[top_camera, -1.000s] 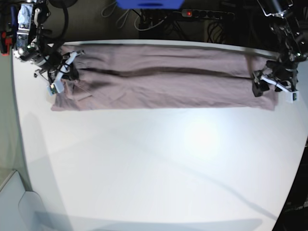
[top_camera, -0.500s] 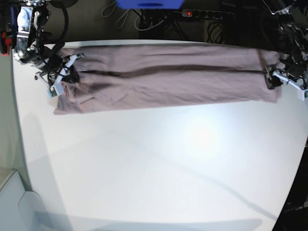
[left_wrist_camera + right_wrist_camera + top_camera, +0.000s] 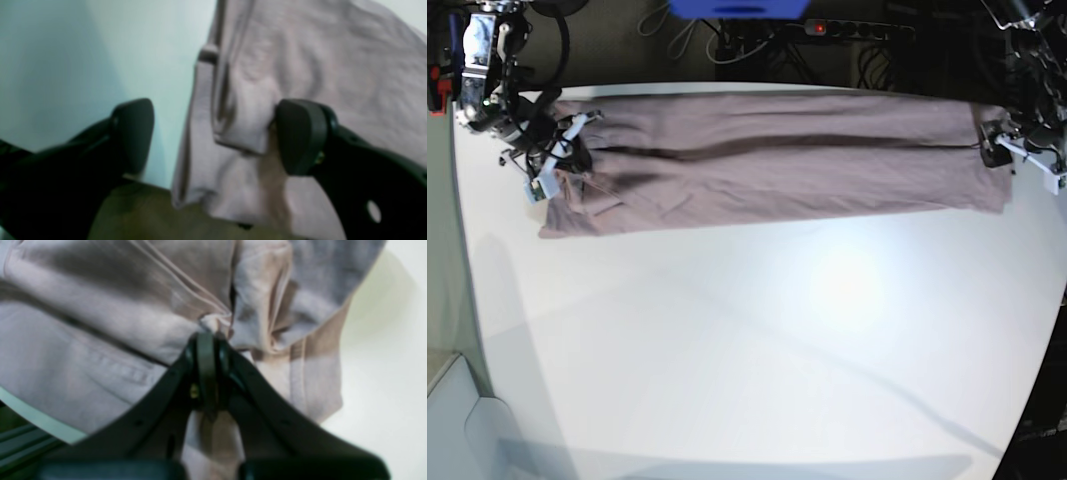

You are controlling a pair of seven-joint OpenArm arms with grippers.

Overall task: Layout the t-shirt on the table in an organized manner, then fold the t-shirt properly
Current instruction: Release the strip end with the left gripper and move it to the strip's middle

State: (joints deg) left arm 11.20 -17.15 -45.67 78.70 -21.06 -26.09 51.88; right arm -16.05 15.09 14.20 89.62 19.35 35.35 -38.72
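Mauve t-shirt stretched flat across white table; right gripper pinching fabric; left gripper spread wide, gripping nothing.

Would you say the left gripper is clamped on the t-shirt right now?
No, in the left wrist view the left gripper stands wide open, with the t-shirt edge lying between its fingers, ungripped.

Large smooth white tabletop: near expanse open. Far strip blocked by long mauve cotton t-shirt.
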